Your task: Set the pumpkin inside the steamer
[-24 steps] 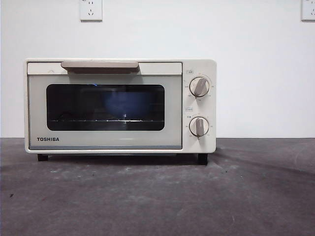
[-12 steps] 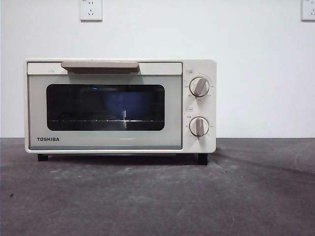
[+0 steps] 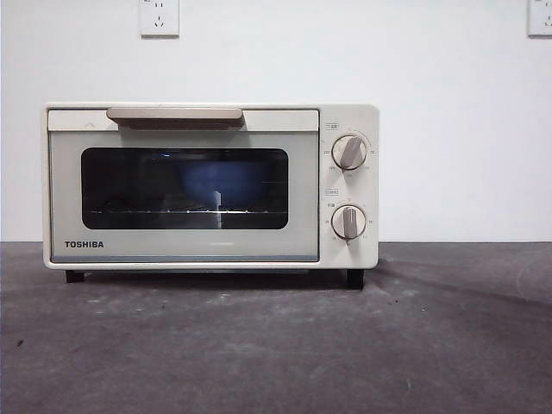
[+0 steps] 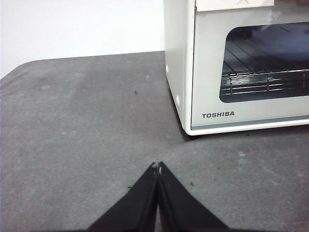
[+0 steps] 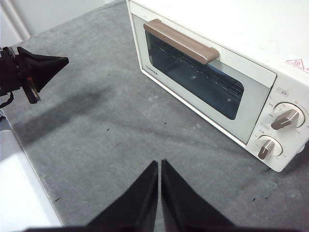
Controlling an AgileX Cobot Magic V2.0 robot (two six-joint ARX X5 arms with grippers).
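The left gripper hangs above the grey table, out in front of the steamer's left corner and well apart from it; its jaws are pressed together with nothing between them. In the right wrist view this same gripper shows as a dark wedge far off the steamer's handle end. The steamer stands on the table with its door closed, the beige handle running along the door's top edge. Through the dark glass door a wire rack crosses the cavity, and above the rack sits a blurred blue rounded shape; what it is cannot be told through the glass. The pumpkin cannot be made out in any view. On the panel to the right of the door, two round knobs sit one above the other. The right gripper hangs above the table in front of the steamer's knob end, clear of it, its jaws closed on nothing.
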